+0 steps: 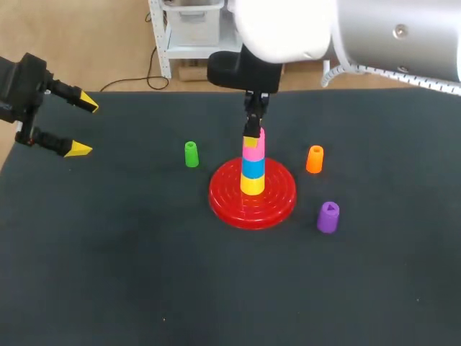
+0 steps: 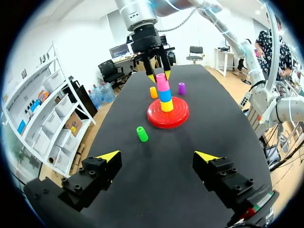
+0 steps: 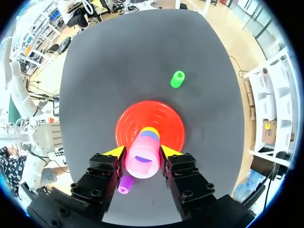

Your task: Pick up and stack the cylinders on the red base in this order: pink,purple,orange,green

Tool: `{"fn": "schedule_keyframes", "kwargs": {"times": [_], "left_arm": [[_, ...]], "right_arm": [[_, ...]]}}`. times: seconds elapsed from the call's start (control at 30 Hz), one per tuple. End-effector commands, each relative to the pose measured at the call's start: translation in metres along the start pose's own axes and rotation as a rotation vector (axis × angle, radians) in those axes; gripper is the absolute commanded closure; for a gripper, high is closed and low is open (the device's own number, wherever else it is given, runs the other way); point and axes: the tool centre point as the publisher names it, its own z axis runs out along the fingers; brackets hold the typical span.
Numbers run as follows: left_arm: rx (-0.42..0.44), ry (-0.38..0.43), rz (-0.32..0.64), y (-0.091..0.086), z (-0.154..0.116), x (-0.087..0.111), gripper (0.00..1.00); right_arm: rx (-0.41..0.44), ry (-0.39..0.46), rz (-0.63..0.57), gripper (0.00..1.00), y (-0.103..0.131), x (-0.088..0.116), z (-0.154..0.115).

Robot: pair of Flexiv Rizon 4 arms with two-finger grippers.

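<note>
Right gripper (image 3: 142, 152) clamped on pink cylinder (image 3: 141, 161), seated on top of the column on the red base (image 1: 277, 198)

Pink sits on a blue piece (image 1: 253, 167) over a yellow piece (image 1: 252, 185), so not directly on the base as the task reads; column is tall and narrow, so the main risk is a topple: uneven finger opening or a sideways pull-out would drag pink off or rock the lot; releasing before it is fully seated would leave it tilted for the next piece; purple cylinder (image 1: 328, 216) stands just beside the base rim, orange cylinder (image 1: 315, 158) near the base, green cylinder (image 1: 191, 153) apart on the other side; anything falling could knock purple across the surface (image 1: 144, 274); left gripper (image 1: 81, 126) fingers apart, empty, well clear at the edge.
</note>
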Motion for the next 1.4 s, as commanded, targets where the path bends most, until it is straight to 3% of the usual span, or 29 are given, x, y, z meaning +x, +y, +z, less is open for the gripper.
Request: {"fn": "schedule_keyframes", "kwargs": {"times": [0.03,0.27,0.3,0.33,0.37,0.67,0.87,1.1,1.27,1.4], "left_arm": [[0.001,0.0,0.001,0.001,0.001,0.001,0.0],[0.001,0.0,0.001,0.001,0.001,0.001,0.0],[0.001,0.0,0.001,0.001,0.001,0.001,0.0],[0.001,0.0,0.001,0.001,0.001,0.001,0.0],[0.001,0.0,0.001,0.001,0.001,0.001,0.0],[0.001,0.0,0.001,0.001,0.001,0.001,0.0],[0.001,0.0,0.001,0.001,0.001,0.001,0.0],[0.001,0.0,0.001,0.001,0.001,0.001,0.0],[0.001,0.0,0.001,0.001,0.001,0.001,0.0],[0.001,0.0,0.001,0.001,0.001,0.001,0.0]], "right_arm": [[0.008,-0.009,0.003,1.0,0.001,0.003,0.008],[0.006,-0.008,-0.001,1.0,0.002,0.003,0.009],[0.01,-0.005,-0.003,0.9,0.003,0.002,0.009],[0.016,-0.006,-0.004,0.34,0.004,0.002,0.008],[0.016,-0.006,-0.005,0.0,0.004,0.002,0.007],[0.051,-0.031,-0.01,0.0,0.012,-0.001,-0.006],[0.102,-0.064,-0.03,0.0,0.019,0.005,-0.034],[0.222,-0.08,-0.029,0.0,0.042,0.042,-0.064],[0.228,-0.089,0.016,0.0,0.061,0.071,-0.062],[0.218,-0.076,0.047,0.0,0.069,0.092,-0.044]]}}
